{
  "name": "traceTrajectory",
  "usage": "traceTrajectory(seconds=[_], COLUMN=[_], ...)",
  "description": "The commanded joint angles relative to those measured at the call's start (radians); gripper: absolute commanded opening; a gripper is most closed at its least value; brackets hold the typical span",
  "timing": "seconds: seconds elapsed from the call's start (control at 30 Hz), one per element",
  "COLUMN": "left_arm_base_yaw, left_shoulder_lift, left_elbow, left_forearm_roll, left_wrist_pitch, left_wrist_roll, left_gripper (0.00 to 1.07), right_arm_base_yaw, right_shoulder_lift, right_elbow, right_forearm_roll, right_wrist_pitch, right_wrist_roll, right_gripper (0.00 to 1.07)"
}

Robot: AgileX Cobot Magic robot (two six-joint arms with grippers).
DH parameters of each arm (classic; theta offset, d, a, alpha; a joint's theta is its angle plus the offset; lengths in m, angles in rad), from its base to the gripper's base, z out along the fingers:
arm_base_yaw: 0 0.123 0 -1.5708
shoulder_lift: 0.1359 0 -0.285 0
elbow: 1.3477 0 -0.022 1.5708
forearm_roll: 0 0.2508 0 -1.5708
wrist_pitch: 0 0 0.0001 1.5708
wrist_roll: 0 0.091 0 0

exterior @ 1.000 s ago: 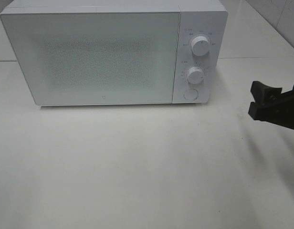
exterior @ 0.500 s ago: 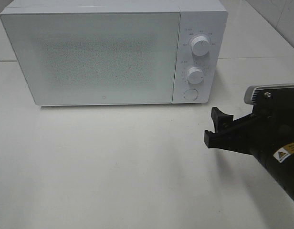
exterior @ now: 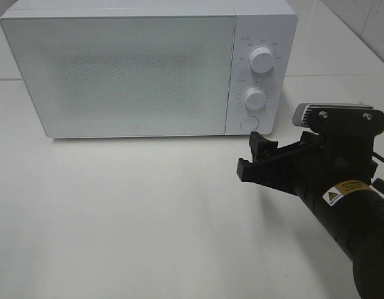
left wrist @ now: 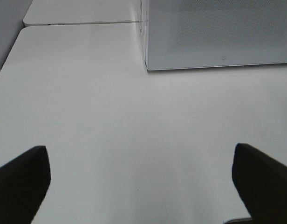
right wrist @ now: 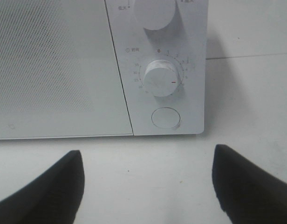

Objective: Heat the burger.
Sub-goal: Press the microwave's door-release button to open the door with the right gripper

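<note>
Hovering near microwave button [exterior: 249,123], right tool [exterior: 249,154] spread

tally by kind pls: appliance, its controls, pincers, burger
Microwave: 1
Knobs: 2
Round button: 1
Pincers: 2, left pincer and right pincer, both open
Burger: 0 in view
Total: 6
</note>
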Motion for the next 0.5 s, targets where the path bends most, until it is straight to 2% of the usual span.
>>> traceTrajectory(seconds=[0.03, 0.07, 0.13, 0.17, 0.23, 0.27, 0.3, 0.37, 0.43, 0.5], left_arm_base_yaw=[0.002, 0.002, 0.002, 0.002, 0.002, 0.002, 0.002, 0.002, 0.002, 0.002], left_shoulder_lift=[-0.017, -0.017, -0.017, -0.017, -0.017, -0.017, -0.017, -0.017, -0.017, -0.017], left_elbow=[0.002, 0.002, 0.002, 0.002, 0.002, 0.002, 0.002, 0.002, 0.002, 0.002], left_forearm_roll=[-0.008, -0.008, -0.008, -0.008, -0.008, -0.008, -0.008, -0.008, -0.008, -0.008], left_wrist_pitch=[-0.009, -0.009, -0.009, -0.009, -0.009, -0.009, -0.009, -0.009, -0.009, -0.009], left_wrist_roll=[-0.002, -0.002, -0.002, -0.002, -0.002, -0.002, -0.002, -0.002, -0.002, -0.002], left_gripper=[0.98, 0.98, 0.98, 0.98, 0.98, 0.98, 0.98, 0.98, 0.98, 0.98], right_arm_base_yaw=[0.004, 0.004, 0.004, 0.004, 0.004, 0.004, 0.004, 0.004, 0.004, 0.004], right_shoulder_lift=[-0.003, -0.003, -0.003, -0.003, -0.003, -0.003, -0.003, -0.003, -0.003, -0.003], right_elbow=[-0.006, -0.006, -0.006, -0.006, -0.006, -0.006, -0.006, -0.006, -0.006, -0.006], right_forearm_roll=[0.009, 0.009, 0.009, 0.009, 0.0, 0.0, -0.004, -0.005, -0.008, -0.01], right_wrist_pitch=[-0.039, -0.039, -0.018, -0.018, 0.007, 0.007, 0.015, 0.018, 0.033, 0.033], right_wrist_roll=[0.222, 0.222, 0.423, 0.423, 0.641, 0.641, 0.786, 0.84, 1.08, 1.118], right_gripper=[0.69, 0.69, 0.63, 0.63, 0.55, 0.55, 0.49, 0.46, 0.3, 0.27])
